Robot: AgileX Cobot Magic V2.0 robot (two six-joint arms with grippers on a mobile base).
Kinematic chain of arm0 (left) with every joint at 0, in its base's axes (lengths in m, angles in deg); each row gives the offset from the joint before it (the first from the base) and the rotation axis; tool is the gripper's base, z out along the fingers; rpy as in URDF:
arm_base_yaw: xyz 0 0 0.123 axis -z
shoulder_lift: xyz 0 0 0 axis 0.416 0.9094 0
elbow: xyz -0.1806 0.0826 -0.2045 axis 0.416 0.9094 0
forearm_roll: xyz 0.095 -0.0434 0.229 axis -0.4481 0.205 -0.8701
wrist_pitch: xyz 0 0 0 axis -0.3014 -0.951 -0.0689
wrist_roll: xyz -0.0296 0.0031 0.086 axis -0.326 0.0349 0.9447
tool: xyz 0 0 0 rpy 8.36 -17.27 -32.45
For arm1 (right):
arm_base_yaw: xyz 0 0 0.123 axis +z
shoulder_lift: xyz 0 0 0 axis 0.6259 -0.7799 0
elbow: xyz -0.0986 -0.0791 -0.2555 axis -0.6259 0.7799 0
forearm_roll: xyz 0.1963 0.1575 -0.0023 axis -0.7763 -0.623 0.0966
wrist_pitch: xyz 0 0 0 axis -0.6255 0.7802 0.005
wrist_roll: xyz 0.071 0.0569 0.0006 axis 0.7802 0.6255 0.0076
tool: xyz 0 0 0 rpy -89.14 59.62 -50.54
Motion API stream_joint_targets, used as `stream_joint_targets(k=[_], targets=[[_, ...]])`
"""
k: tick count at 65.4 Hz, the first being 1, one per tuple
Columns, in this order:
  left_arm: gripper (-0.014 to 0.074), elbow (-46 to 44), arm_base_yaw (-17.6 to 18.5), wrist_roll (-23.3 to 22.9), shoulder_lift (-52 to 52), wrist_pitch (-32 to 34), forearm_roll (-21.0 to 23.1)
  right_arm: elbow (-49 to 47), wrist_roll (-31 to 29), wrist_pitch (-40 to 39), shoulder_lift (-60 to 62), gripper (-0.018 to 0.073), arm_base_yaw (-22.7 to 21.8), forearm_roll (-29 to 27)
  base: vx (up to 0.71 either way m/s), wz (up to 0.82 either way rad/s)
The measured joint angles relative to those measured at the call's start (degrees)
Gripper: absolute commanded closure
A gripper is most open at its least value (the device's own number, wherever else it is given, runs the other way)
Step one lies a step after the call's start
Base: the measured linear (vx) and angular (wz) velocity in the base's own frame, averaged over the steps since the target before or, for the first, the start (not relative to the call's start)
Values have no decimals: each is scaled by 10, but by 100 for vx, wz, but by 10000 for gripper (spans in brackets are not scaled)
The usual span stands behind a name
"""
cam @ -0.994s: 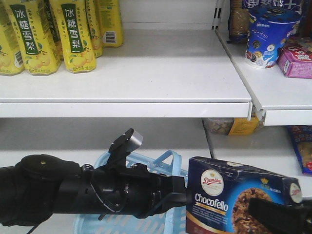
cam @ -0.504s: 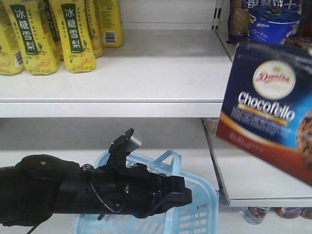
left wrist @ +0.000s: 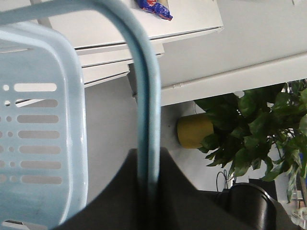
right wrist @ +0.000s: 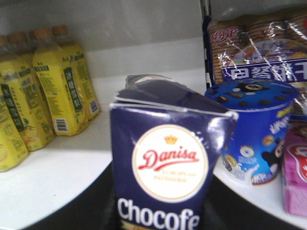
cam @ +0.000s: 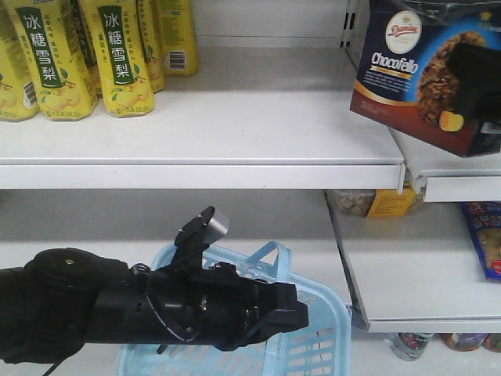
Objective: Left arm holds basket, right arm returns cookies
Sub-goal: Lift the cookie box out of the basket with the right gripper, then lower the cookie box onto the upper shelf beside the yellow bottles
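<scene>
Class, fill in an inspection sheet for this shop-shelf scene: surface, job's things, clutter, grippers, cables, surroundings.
Surface: white upper shelf, mostly bare at centre.
Job's things: cookies held tilted above the shelf's right end; basket low, handle in the left gripper.
Clutter: yellow bottles at left; blue round tub, pink box at right.
Grippers: left gripper shut on the handle; right gripper shut on the cookies.
Cables: thin wire on the left arm.
Surroundings: potted plant.

One basket, one cookie box, perhaps five yellow bottles
</scene>
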Motion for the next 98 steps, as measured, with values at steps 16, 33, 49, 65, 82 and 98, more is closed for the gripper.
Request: stream_joint_targets(k=[16, 33, 49, 65, 82, 98], targets=[[603, 0, 0, 0, 0, 0, 0, -66, -84, -17, -117, 330, 52, 0, 0, 0], [603, 0, 0, 0, 0, 1, 0, -68, -92, -69, -198, 330, 53, -4, 0, 0], [603, 0, 0, 0, 0, 1, 0, -70, -92, -129, -243, 330, 55, -62, 0, 0], [603, 0, 0, 0, 0, 1, 0, -98, -93, -139, -286, 330, 55, -76, 0, 0], [603, 0, 0, 0, 0, 1, 0, -136, -95, -130, -324, 284, 55, -76, 0, 0], [603, 0, 0, 0, 0, 1, 0, -147, -97, -99, -331, 139, 62, -76, 0, 0]])
